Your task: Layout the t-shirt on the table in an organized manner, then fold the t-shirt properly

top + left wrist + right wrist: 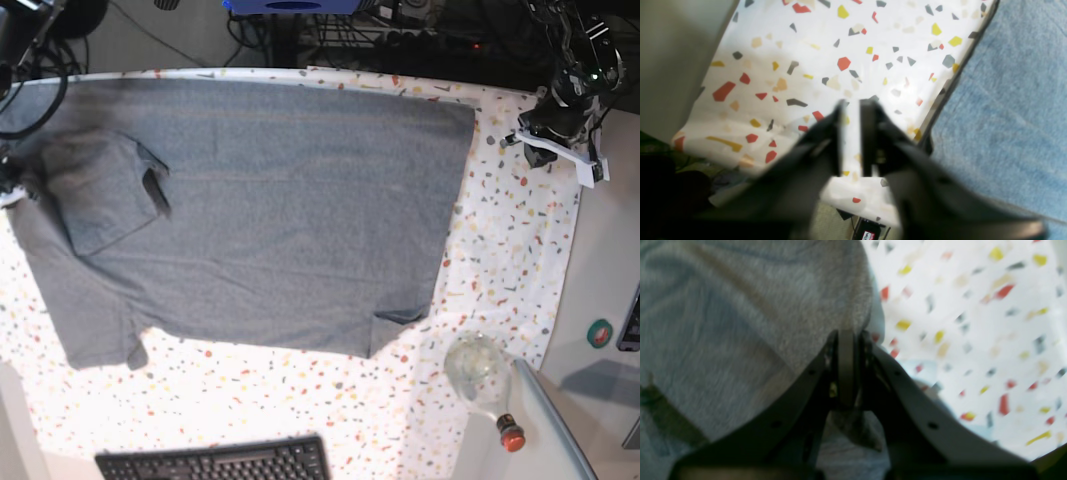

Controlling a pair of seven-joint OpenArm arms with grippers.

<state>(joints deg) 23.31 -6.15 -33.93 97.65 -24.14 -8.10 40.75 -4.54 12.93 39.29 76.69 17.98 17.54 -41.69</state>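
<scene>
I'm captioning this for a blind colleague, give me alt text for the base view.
A grey t-shirt lies spread across a speckled white table, one sleeve folded onto the body at the view's left and a hem corner turned up. A glass bottle and keyboard sit near the bottom edge.

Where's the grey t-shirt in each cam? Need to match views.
Left wrist: t-shirt on the right side; the speckled table cloth beyond the left gripper.
Right wrist: t-shirt fills the left half, its edge pinched in the right gripper.
Base: t-shirt spread across centre-left.
Shared landmark: the speckled table cloth.
</scene>
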